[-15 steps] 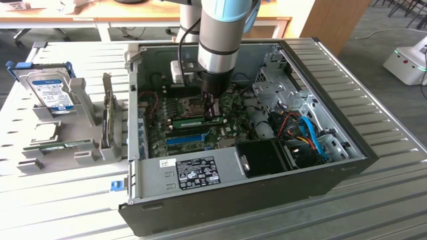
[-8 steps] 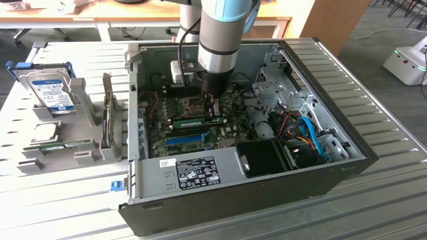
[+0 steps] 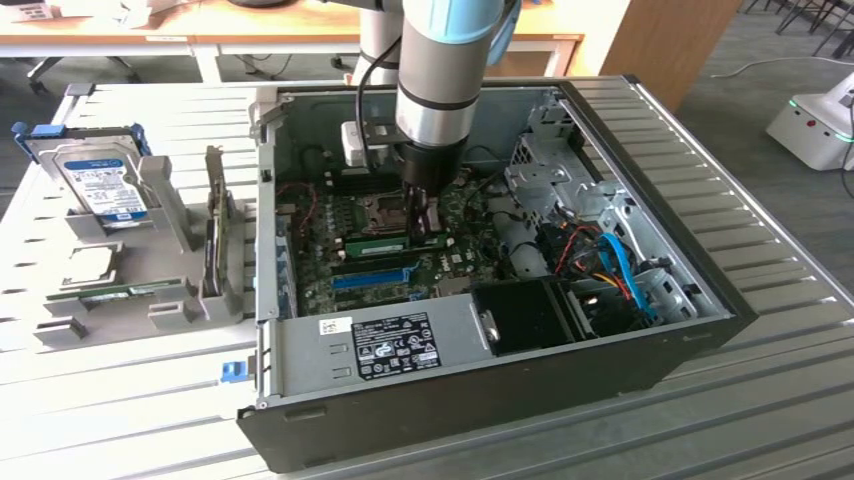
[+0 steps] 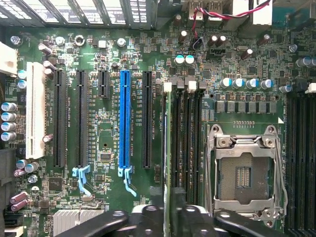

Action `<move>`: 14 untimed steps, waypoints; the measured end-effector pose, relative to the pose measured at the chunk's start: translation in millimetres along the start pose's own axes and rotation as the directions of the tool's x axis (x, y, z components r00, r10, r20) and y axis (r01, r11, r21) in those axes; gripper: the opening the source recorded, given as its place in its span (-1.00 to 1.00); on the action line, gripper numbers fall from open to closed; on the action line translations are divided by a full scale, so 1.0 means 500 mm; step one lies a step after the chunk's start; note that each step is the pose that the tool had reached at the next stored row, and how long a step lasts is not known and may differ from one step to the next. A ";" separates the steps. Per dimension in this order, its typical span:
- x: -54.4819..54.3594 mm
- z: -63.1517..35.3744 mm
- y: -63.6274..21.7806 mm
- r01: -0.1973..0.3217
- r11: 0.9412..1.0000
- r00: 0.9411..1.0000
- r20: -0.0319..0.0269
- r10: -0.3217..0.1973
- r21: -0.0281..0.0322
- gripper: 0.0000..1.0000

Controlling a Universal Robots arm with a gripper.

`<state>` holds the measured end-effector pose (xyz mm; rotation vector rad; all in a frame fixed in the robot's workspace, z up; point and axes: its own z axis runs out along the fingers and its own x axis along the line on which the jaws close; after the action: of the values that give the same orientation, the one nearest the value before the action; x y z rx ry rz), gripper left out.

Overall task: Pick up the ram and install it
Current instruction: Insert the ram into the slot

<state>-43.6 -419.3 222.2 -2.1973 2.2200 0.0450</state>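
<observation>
Ram position: the ram [image 4: 171, 148] is standing on edge in a black slot on the motherboard [image 4: 106, 143], between the blue slot [image 4: 125, 118] and the processor socket [image 4: 244, 173]
Ram axis: its long axis is running parallel to the blue slot, with the thin green edge facing away from the board
Materials: the board is showing glossy green; the socket is showing a square steel frame
Pincer: the gripper [image 4: 168, 217] is sitting over one end of the ram; wide or narrow cannot be told

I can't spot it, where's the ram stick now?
In the wrist view, the ram stands on edge among the memory slots, between the blue slot and the processor socket.
</observation>
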 end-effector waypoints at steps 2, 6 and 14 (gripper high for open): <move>0.000 0.000 0.000 0.000 1.000 1.000 0.000 0.000 0.000 -0.51; 0.000 0.000 0.000 0.000 1.000 1.000 0.000 0.000 0.000 -0.38; 0.000 -0.001 0.000 0.000 1.000 1.000 0.000 0.000 0.000 -0.38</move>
<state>-43.6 -419.3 222.9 -2.1975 2.2203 0.0449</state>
